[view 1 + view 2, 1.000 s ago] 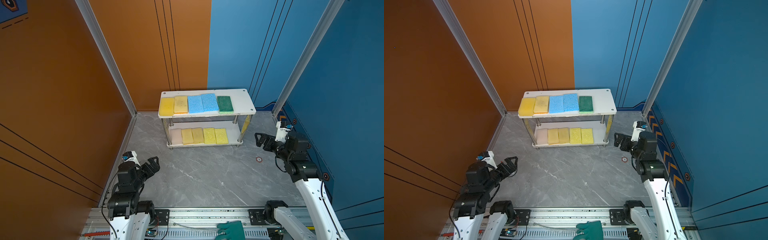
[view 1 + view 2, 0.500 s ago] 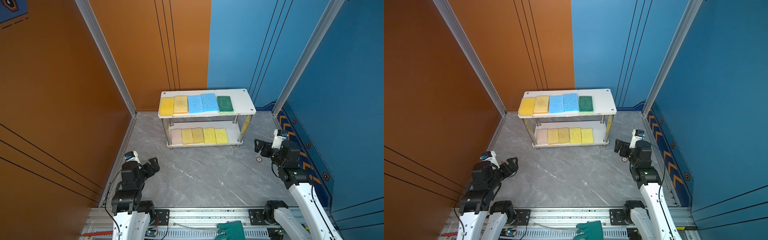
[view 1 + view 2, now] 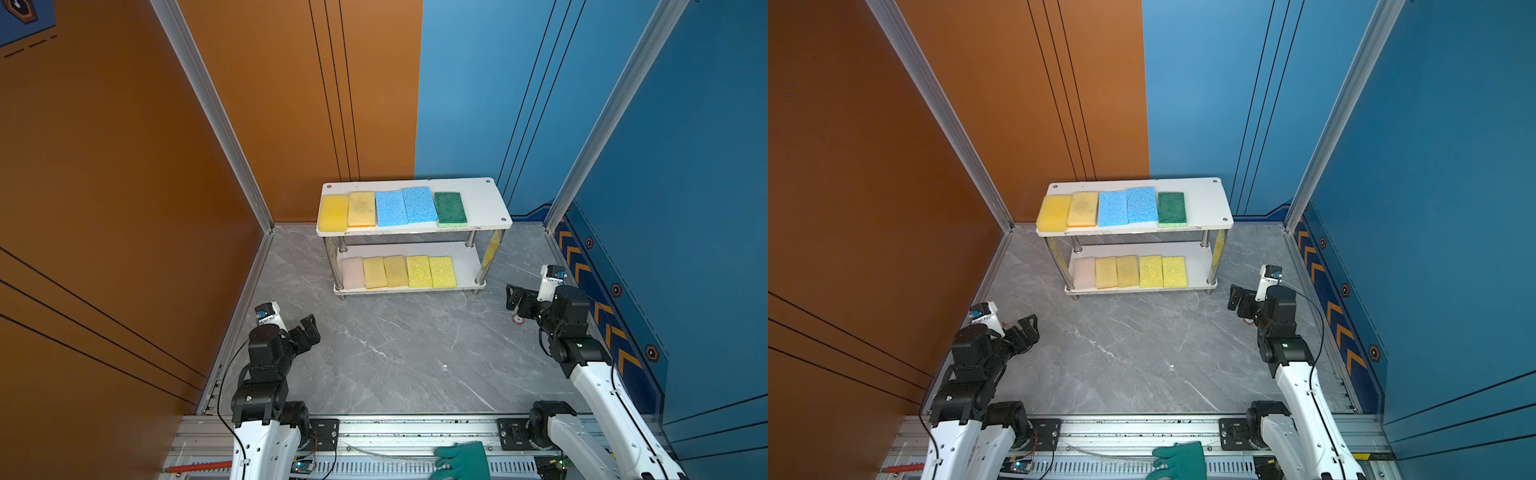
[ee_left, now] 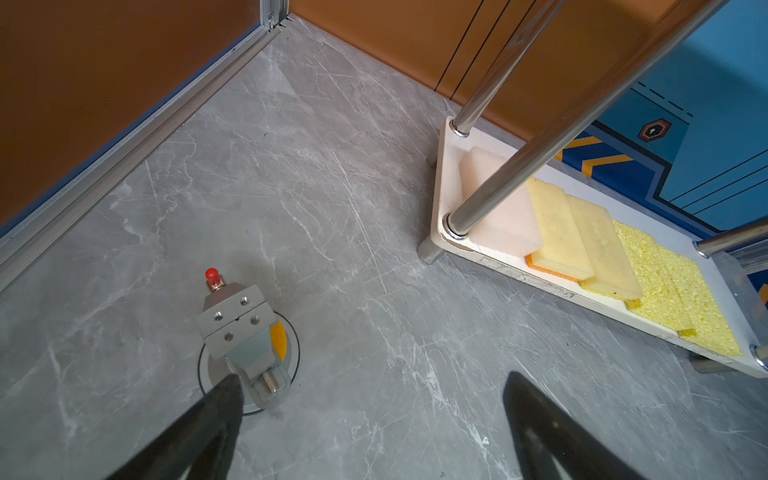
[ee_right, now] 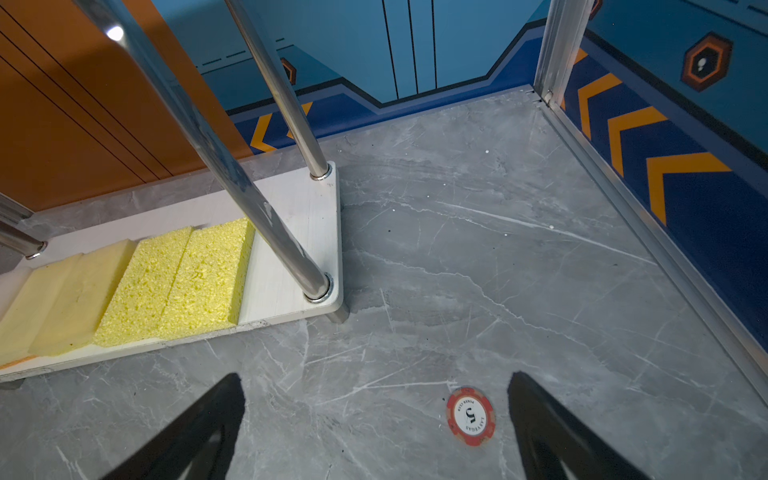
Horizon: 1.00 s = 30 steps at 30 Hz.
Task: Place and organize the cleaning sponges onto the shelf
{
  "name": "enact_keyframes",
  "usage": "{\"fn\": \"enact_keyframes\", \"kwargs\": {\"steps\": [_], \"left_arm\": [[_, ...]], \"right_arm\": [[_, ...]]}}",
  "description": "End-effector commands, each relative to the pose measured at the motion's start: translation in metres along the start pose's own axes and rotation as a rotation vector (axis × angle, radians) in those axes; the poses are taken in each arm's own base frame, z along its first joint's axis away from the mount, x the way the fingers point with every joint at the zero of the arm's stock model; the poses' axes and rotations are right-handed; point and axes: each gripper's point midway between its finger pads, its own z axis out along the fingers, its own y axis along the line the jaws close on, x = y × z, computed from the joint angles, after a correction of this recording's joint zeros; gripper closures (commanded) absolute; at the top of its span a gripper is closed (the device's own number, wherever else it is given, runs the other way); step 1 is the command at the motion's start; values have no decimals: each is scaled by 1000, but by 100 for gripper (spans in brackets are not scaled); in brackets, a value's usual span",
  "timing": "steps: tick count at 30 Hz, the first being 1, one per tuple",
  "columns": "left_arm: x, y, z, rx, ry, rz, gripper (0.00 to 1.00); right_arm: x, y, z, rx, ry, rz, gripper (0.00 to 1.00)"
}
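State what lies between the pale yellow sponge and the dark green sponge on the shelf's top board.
Two light blue sponges, side by side, as both top views show.

In both top views the upper board of the shelf (image 3: 484, 203) leaves the back of its lower board in view. In front of the shelf, a teal glove (image 3: 461, 459) is cut off by the bottom edge. Right of the shelf, a red chip (image 3: 518, 319) lies partly behind the right gripper (image 3: 515, 301), its print too small to read. In the left wrist view a chrome post (image 4: 540, 147) crosses the pink sponge (image 4: 507, 226) at the shelf's end.
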Motion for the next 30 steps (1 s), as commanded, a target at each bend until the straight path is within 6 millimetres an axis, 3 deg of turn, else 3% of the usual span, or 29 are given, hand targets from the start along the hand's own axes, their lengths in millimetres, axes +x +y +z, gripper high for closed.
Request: {"fn": "enact_keyframes", "kwargs": {"steps": [1,9,16,23,30], "left_arm": [[-7,5,7,-26,-42,58,2],[-6,11,20,-61,-21,88,2],[-9,20,32,-124,2,137,2],[-13,23,51,-145,3,137,2],[-28,29,71,-188,-60,151,2]], "right_arm": [[7,-10,9,29,-8,-27,0],[17,-25,33,56,11,-38,1],[27,-39,67,80,16,-55,0],[26,-42,98,74,-2,-50,0],[29,-42,114,65,-5,-63,0]]}}
